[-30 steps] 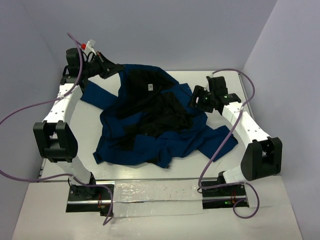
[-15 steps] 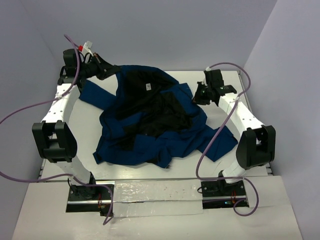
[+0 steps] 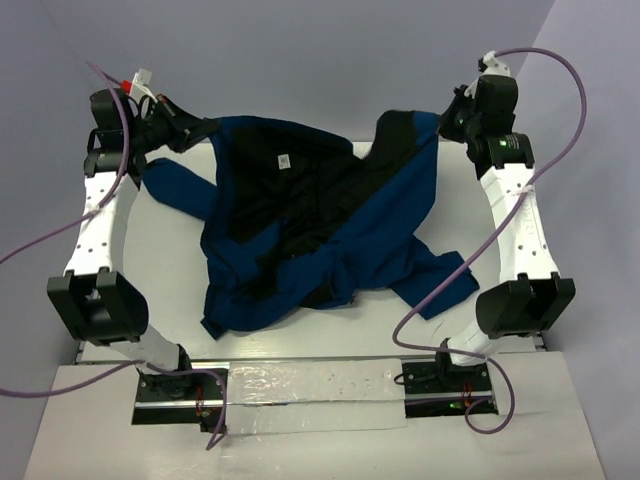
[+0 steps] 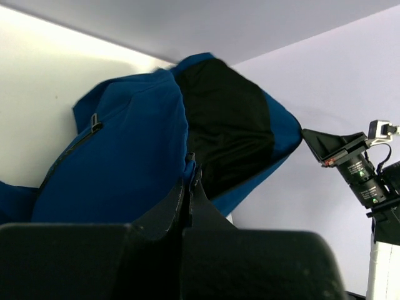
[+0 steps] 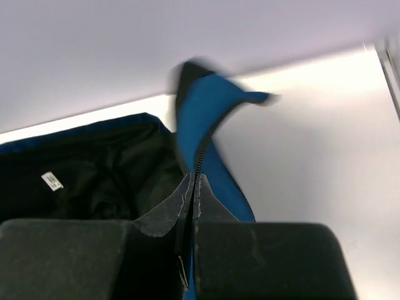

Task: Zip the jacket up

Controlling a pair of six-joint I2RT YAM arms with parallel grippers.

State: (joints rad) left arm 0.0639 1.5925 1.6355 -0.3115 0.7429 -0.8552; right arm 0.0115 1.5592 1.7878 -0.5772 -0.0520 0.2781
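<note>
The navy-blue jacket (image 3: 300, 215) hangs stretched between both arms over the white table, its black lining and a small white label (image 3: 283, 160) facing up. My left gripper (image 3: 200, 130) at the far left is shut on the jacket's upper left edge; the left wrist view shows the fingertips (image 4: 189, 172) pinched on blue fabric (image 4: 125, 162). At the far right, my right gripper (image 3: 447, 122) is shut on the opposite front edge. In the right wrist view its tips (image 5: 195, 178) clamp the edge with the zipper teeth (image 5: 203, 153) running up from them.
One sleeve (image 3: 440, 285) trails toward the right arm's base, another (image 3: 175, 190) lies under the left arm. Purple cables (image 3: 560, 120) loop beside both arms. Walls stand close behind and to the sides. A shiny strip (image 3: 310, 385) runs along the table's (image 3: 170, 270) near edge.
My right gripper shut on the jacket's front edge and pulled it up and out to the far right. The left arm drew back and left, so the jacket spread wide.
</note>
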